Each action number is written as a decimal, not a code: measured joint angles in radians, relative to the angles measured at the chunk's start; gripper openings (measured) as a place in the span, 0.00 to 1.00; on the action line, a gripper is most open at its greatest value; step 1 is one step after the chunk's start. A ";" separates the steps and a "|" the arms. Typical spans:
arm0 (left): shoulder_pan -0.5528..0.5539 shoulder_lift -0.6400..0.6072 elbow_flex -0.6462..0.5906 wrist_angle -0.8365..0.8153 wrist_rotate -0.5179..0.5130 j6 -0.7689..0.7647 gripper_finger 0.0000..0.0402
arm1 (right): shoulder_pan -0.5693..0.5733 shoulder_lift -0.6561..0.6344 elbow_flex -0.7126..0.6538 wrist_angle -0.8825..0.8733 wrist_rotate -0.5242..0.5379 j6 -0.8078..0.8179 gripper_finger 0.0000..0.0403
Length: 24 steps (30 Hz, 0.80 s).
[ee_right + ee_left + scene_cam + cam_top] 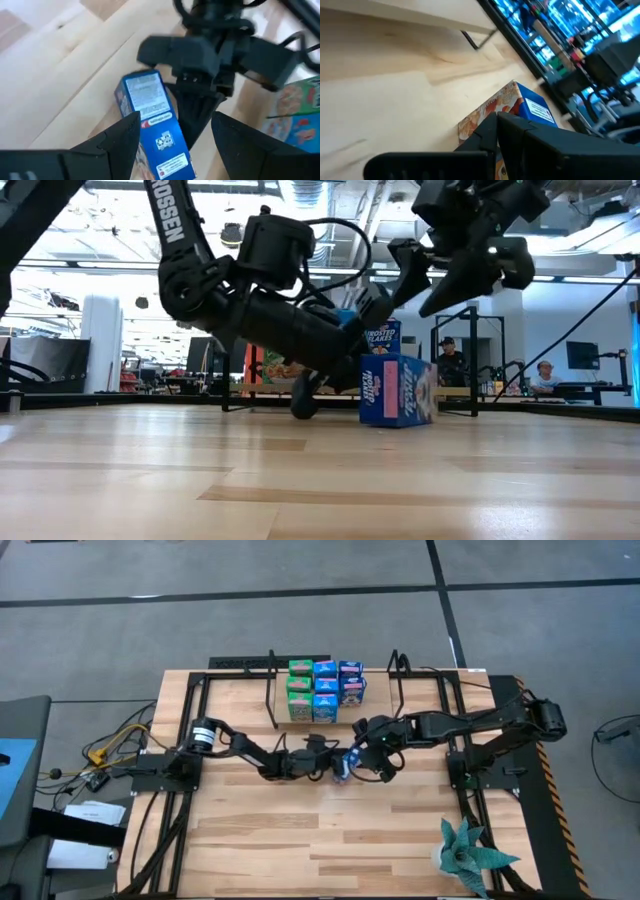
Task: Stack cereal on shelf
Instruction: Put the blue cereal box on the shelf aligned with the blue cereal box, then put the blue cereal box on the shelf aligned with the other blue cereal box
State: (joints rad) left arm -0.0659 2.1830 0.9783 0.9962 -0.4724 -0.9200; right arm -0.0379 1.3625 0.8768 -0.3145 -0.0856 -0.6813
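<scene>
A dark blue cereal box (346, 766) rests on the tabletop in front of the shelf; the low view shows it as a blue box (398, 390) standing on the wood. My left gripper (328, 768) reaches in low from the table's left, shut, its tips at the box. My right gripper (373, 760) hangs open above the box (150, 125), its fingers to either side and clear of it. Several green, light blue and dark blue cereal boxes (325, 690) sit stacked on the shelf (381, 692) at the far edge. My left gripper has its shut fingertips (492, 124) against the box's picture face (487, 112), on the side toward the table's left. The fingers come in nearly level from the left. The box stays with its underside on the table.
Black wire uprights (272, 690) flank the shelf. A potted plant (468, 855) stands at the near right corner. Black frame rails (455, 740) run along both table sides. People (450, 360) sit in the room beyond the table.
</scene>
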 joint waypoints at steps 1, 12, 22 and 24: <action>-0.001 0.001 0.006 0.000 0.013 -0.001 0.00 | 0.003 0.002 0.000 -0.012 0.000 0.006 0.67; -0.008 0.005 0.043 -0.008 0.171 0.023 0.00 | 0.034 0.001 -0.001 -0.053 -0.049 0.143 0.67; -0.002 0.004 0.043 -0.015 0.180 0.020 0.00 | 0.051 0.001 -0.001 -0.129 -0.048 0.195 0.70; -0.001 0.003 0.043 -0.015 0.181 0.012 0.00 | 0.049 0.002 -0.001 -0.118 -0.048 0.196 0.73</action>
State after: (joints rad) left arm -0.0673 2.1860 1.0218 0.9810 -0.2913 -0.9078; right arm 0.0113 1.3643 0.8761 -0.4330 -0.1333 -0.4854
